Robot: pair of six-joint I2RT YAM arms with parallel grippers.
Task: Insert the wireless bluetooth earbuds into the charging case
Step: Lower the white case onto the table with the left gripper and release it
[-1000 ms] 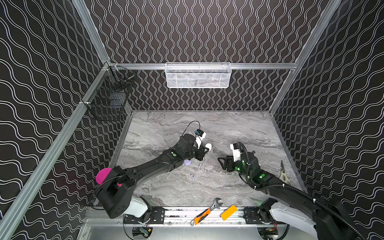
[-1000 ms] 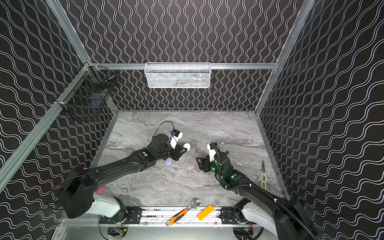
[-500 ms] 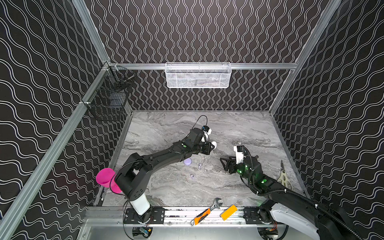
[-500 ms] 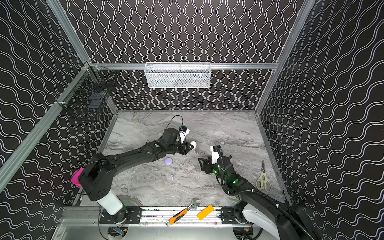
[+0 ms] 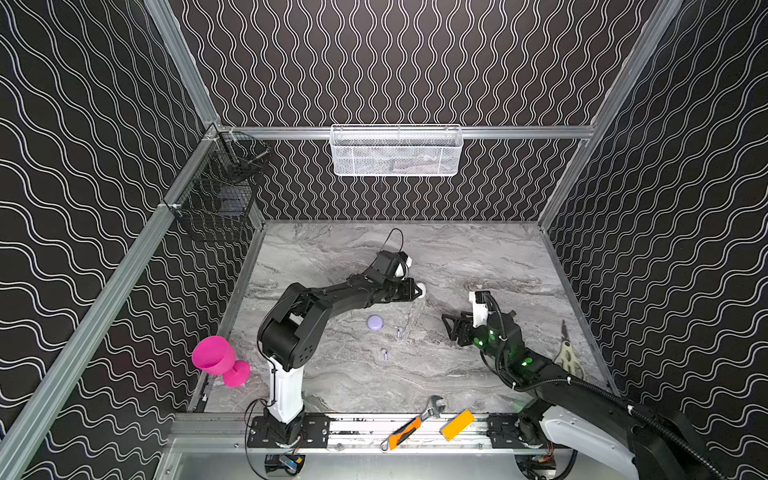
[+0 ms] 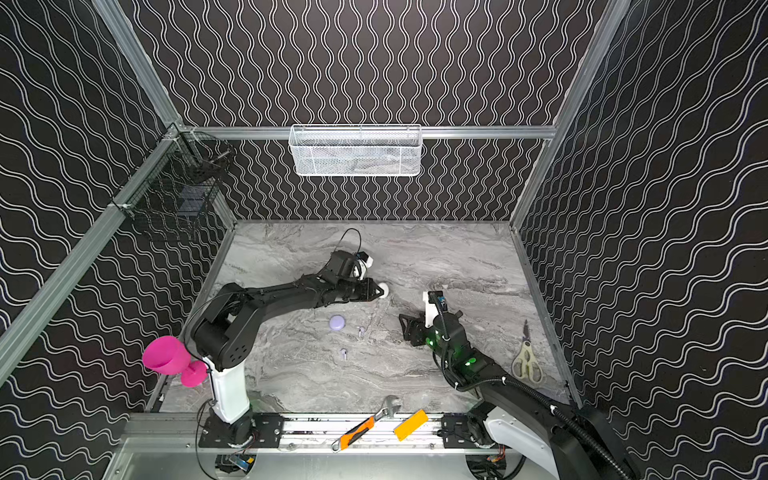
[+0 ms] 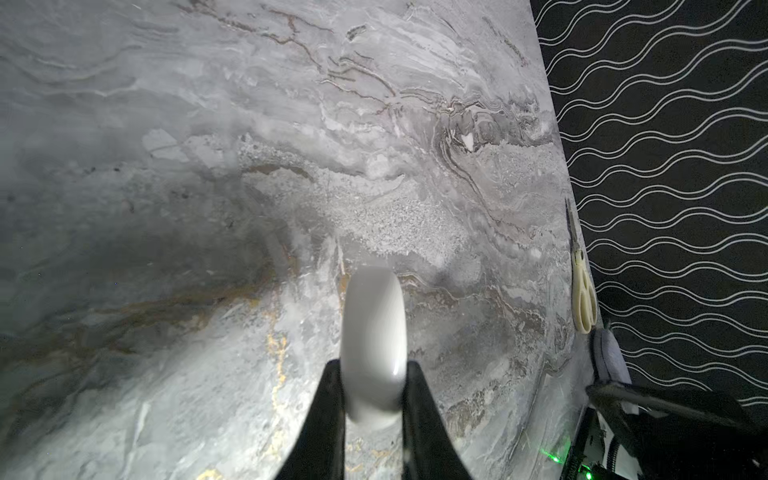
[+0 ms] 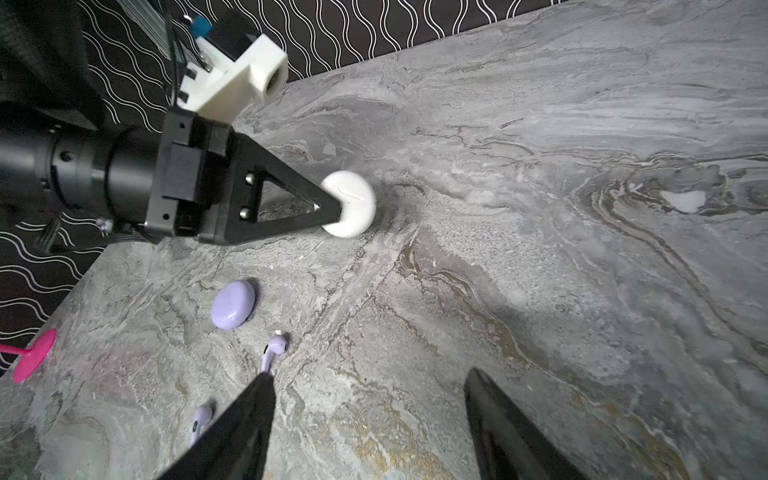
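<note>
My left gripper (image 5: 415,289) (image 7: 372,368) is shut on a white round charging case (image 5: 420,287) (image 6: 385,289) (image 7: 374,328) (image 8: 350,203), pinched edge-on just above the marble floor. A closed lavender case (image 5: 375,322) (image 6: 337,323) (image 8: 232,304) lies nearer the front. Two lavender earbuds lie loose beside it, one (image 5: 399,331) (image 6: 361,331) (image 8: 273,350) close to the case, another (image 5: 384,353) (image 6: 343,353) (image 8: 201,417) further forward. My right gripper (image 5: 448,330) (image 6: 405,330) (image 8: 368,374) is open and empty, low over the floor, right of the earbuds.
A pink goblet (image 5: 214,358) stands at the front left edge. Scissors (image 5: 567,353) (image 7: 582,291) lie by the right wall. A wrench (image 5: 433,405) and an orange block (image 5: 457,424) rest on the front rail. Wire baskets (image 5: 397,151) hang on the walls.
The left arm's elbow has swung in toward the middle and its gripper has carried the white case slightly right. The right gripper has barely moved.
</note>
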